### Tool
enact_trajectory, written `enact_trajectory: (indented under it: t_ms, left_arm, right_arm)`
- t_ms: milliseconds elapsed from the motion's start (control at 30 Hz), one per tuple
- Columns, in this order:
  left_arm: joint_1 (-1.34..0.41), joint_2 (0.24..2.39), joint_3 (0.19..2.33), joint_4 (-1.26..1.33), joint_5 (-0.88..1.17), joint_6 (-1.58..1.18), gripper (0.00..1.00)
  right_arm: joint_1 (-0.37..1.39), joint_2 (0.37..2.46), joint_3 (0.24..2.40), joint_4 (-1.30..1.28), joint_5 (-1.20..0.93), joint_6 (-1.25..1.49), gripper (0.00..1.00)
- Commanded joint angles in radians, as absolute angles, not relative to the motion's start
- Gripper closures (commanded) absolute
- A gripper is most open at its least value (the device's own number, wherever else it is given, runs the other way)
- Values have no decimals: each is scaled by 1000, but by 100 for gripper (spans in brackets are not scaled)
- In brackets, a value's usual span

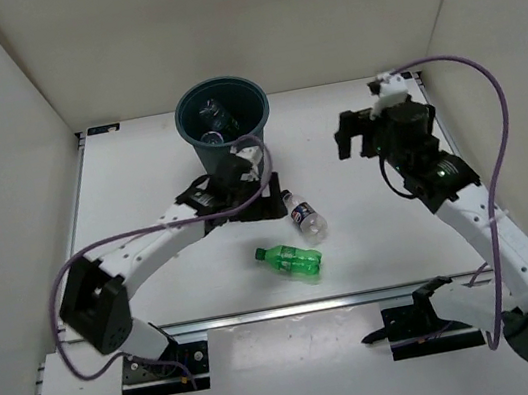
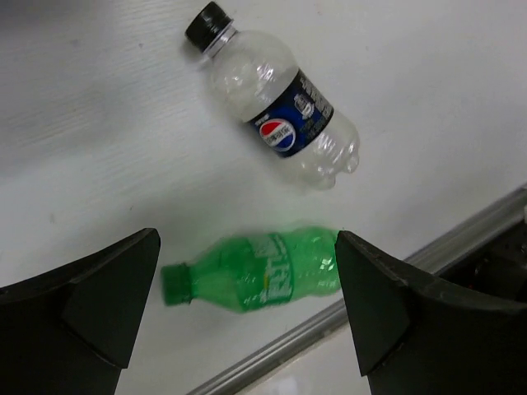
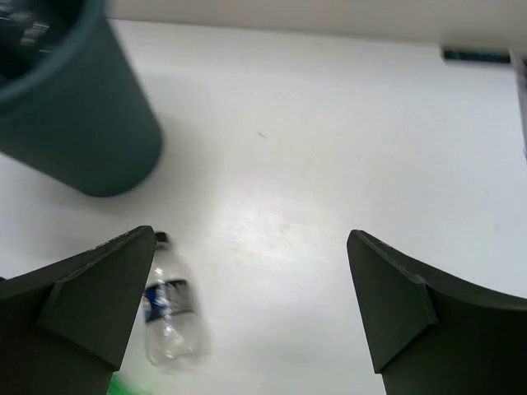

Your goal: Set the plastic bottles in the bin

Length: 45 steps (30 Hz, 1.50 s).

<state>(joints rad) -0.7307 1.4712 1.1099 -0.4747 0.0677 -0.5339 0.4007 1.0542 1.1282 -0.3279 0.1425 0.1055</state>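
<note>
my left pincer (image 2: 247, 243) hangs wide open and empty above the green bottle (image 2: 255, 276). this bottle lies on its side, so i think it may roll away if one finger touches it first. the blue-labelled bottle (image 2: 280, 107) lies near it and could get knocked. my right pincer (image 3: 250, 237) is also open and holds nothing. the bin (image 1: 211, 156) stands upright and has bottles inside, but i cannot count them.

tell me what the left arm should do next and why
Probably lower the left arm so its open jaws straddle the green bottle: it lies on its side on the table, framed between them, not yet in the bin.
</note>
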Motion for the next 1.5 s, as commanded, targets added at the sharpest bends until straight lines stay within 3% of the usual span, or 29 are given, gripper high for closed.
enact_trajectory:
  t_ms: [0,333,567,633,700,733,833,967,1133,1333,1467]
  left_arm:
    - [-802,1641,1296,-495,-75,-609,1]
    - [-879,2066,1710,-719,-254,-695,1]
    - [-879,2152,1724,-693,-231,-724,2]
    - [-884,2193,1778,-724,-244,-706,9]
    - [-881,2215,1828,-750,-224,-701,28]
    - [-881,2206,1845,-759,-222,-692,37]
    - [-881,2148,1861,-736,-198,-663,46]
    - [-873,1991,1919,-680,-126,-577,49]
    - [-851,1826,2082,-626,-215,-460,52]
    - [-665,1671,1892,-293,-288,-469,55]
    - [-548,1727,1868,-199,-312,-489,56]
  right_arm:
    - [306,933,1034,-405,221,204,1]
    - [26,723,894,-548,169,169,1]
    - [3,683,847,-575,189,146,0]
    - [12,672,838,-587,202,146,1]
    - [14,670,831,-583,216,150,1]
    - [14,663,839,-592,228,149,1]
    - [11,664,844,-571,218,141,1]
    - [14,676,844,-542,199,147,0]
    - [44,689,841,-497,175,159,1]
    - [141,683,795,-433,108,184,1]
    - [254,699,759,-364,8,138,1]
